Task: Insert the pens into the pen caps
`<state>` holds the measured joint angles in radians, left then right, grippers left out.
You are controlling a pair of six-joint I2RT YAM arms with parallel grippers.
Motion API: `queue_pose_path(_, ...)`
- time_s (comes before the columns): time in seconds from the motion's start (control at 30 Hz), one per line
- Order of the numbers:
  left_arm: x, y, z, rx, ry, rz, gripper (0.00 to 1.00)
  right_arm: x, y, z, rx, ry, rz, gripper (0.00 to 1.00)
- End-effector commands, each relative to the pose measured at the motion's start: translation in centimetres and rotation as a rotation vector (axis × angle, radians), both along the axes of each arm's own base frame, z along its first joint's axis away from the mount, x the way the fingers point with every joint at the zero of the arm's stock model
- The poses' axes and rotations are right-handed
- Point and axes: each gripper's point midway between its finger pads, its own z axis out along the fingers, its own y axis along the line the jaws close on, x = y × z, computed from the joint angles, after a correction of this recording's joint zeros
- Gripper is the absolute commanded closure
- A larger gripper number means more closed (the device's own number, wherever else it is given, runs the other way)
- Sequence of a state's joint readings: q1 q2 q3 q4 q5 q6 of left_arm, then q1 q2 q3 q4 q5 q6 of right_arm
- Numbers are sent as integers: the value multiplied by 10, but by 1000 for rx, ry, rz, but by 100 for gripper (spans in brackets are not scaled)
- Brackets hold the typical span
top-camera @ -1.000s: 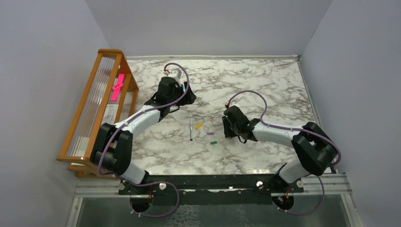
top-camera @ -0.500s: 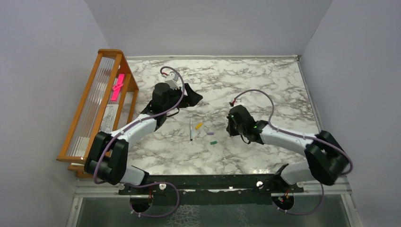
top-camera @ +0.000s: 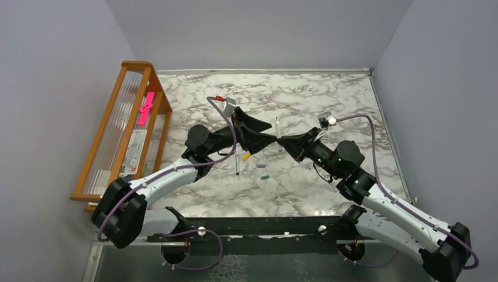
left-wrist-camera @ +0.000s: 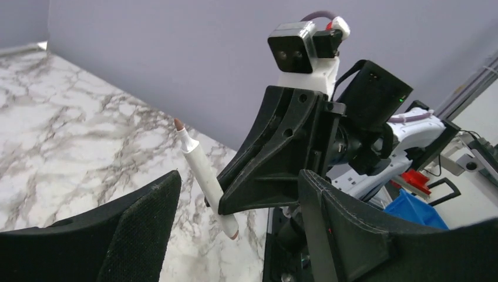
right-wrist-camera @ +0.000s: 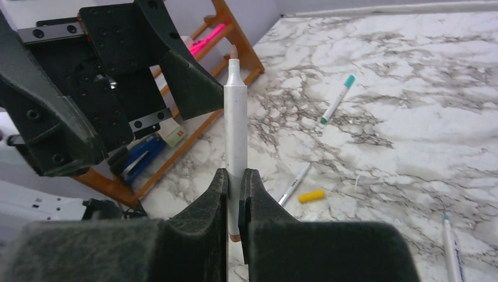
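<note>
Above the middle of the marble desk (top-camera: 329,100), the two arms meet tip to tip. The right fingers (right-wrist-camera: 220,189) are pressed together on a white pen (right-wrist-camera: 236,117), pinching its barrel near the lower end, so that most of the barrel rises above the pads and only a short brown-ended stub shows below. In the right wrist view the pen stands upright with its brownish tip at 12 o'clock; in the left wrist view it leans, tip toward 11 o'clock.

The left fingers (left-wrist-camera: 154,204) are spread wide and grip nothing. Seen from their own camera, the held pen shows in the gap between them, just beyond the pads; whether it touches either pad cannot be told.

On the desk, toward 7 o'clock from the meeting point in the top view, a second pen (top-camera: 237,161) lies flat, with an orange cap (top-camera: 246,156) just beside it. A purple cap (top-camera: 261,165) and a green cap (top-camera: 265,176) lie close by, toward 6 o'clock. The right wrist view also shows a teal-ended pen (right-wrist-camera: 336,100) lying farther off. A wooden rack (top-camera: 100,158) stands at the desk's 9 o'clock edge.
</note>
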<state>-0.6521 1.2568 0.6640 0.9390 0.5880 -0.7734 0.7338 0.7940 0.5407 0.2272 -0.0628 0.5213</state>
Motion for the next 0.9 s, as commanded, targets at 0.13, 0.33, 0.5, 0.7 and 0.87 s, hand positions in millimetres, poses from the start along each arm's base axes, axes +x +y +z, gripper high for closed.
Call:
queue_pose_path(0.13,-24,-10,29,-73,-95,-99,31,-31,4,46,115,-124,140,99)
queue_pose_path(0.33,-28,-22,31,-89,-88,-116,35,-43,12,47,121,-137,217,99)
queue_pose_path(0.5,-32,-31,40,-113,-85,-150,61,-46,11,43,132,-131,224,99)
queue_pose_path(0.7,-34,-30,49,-145,-84,-150,100,-45,9,41,117,-122,211,99)
queue_pose_path(0.87,-33,-27,53,-162,-76,-132,100,-45,7,36,110,-118,203,78)
